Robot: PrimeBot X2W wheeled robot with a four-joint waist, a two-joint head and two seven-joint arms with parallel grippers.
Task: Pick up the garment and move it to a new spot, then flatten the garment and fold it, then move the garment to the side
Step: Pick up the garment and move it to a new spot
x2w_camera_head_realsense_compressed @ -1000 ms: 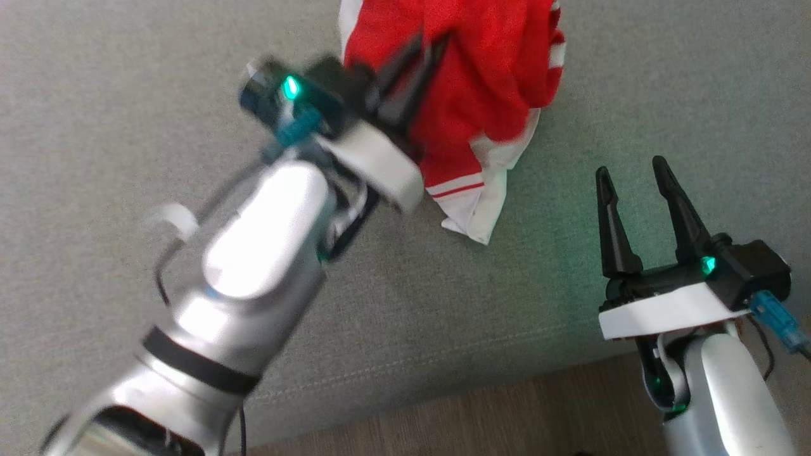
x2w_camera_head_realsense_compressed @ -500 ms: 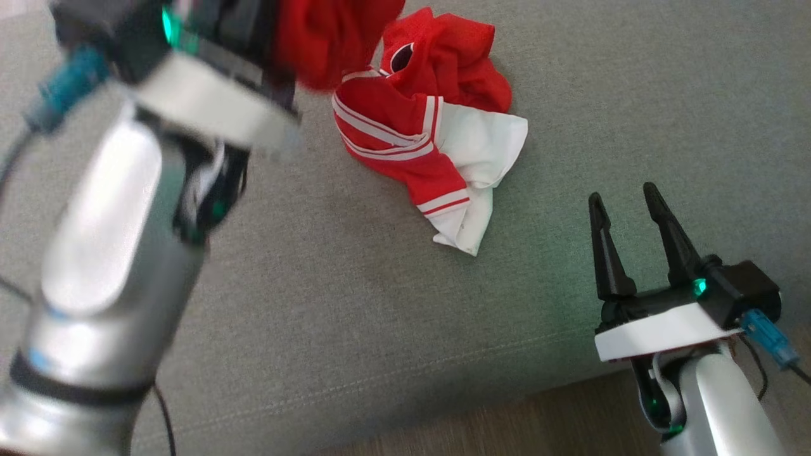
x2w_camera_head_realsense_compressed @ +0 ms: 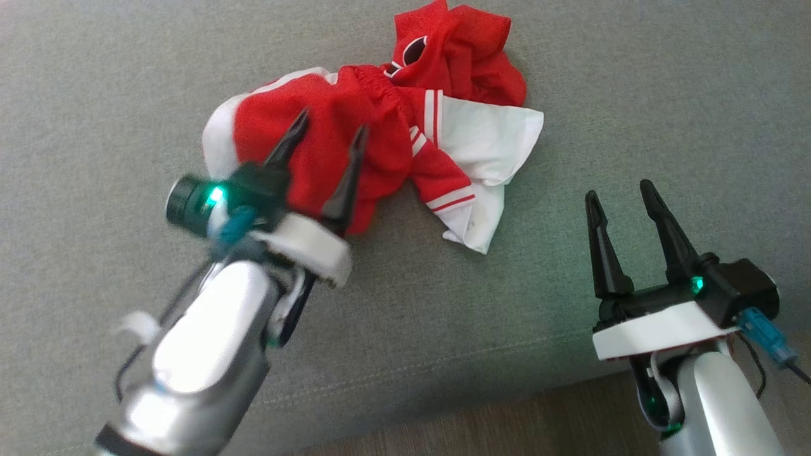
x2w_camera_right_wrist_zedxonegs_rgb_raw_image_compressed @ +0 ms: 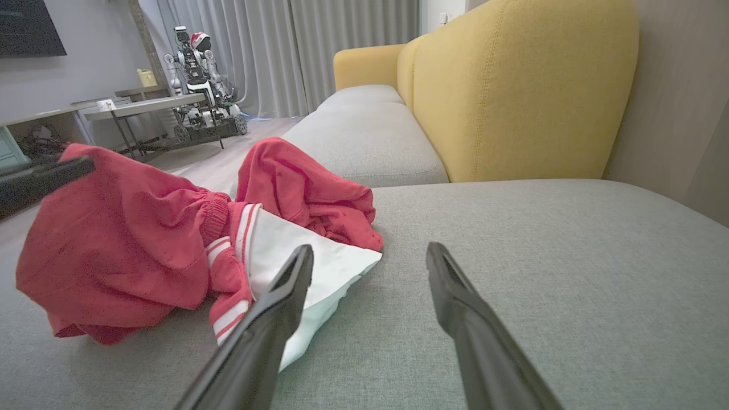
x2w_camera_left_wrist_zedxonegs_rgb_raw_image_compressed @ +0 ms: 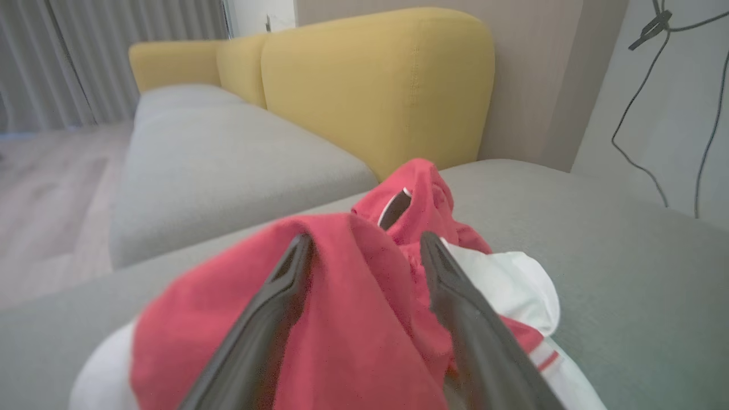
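The garment (x2w_camera_head_realsense_compressed: pixel 355 126) is a red and white piece, lying crumpled in a heap on the grey sofa seat (x2w_camera_head_realsense_compressed: pixel 158 82). My left gripper (x2w_camera_head_realsense_compressed: pixel 329 134) is open over its left, red part, with its two fingers spread and cloth under and between them. In the left wrist view the red garment (x2w_camera_left_wrist_zedxonegs_rgb_raw_image_compressed: pixel 353 319) bulges up between the tips of my left gripper (x2w_camera_left_wrist_zedxonegs_rgb_raw_image_compressed: pixel 365 239). My right gripper (x2w_camera_head_realsense_compressed: pixel 619 191) is open and empty, right of the garment's white corner (x2w_camera_head_realsense_compressed: pixel 472 231). The right wrist view has the garment (x2w_camera_right_wrist_zedxonegs_rgb_raw_image_compressed: pixel 131 250) left of my right gripper (x2w_camera_right_wrist_zedxonegs_rgb_raw_image_compressed: pixel 370 250).
Yellow back cushions (x2w_camera_right_wrist_zedxonegs_rgb_raw_image_compressed: pixel 512 91) rise behind the seat. The seat's front edge (x2w_camera_head_realsense_compressed: pixel 443 373) meets wooden floor (x2w_camera_head_realsense_compressed: pixel 507 418) close to my arms. A second grey seat (x2w_camera_left_wrist_zedxonegs_rgb_raw_image_compressed: pixel 216 154) lies beyond. Another robot (x2w_camera_right_wrist_zedxonegs_rgb_raw_image_compressed: pixel 196 62) and a low table (x2w_camera_right_wrist_zedxonegs_rgb_raw_image_compressed: pixel 142 105) stand far off. Cables (x2w_camera_left_wrist_zedxonegs_rgb_raw_image_compressed: pixel 655 102) hang on the wall.
My left gripper, shut on the garment and raised with it to the left, has come down and opened; the red cloth now rests on the seat. The head camera shifted only slightly. My right arm held still.
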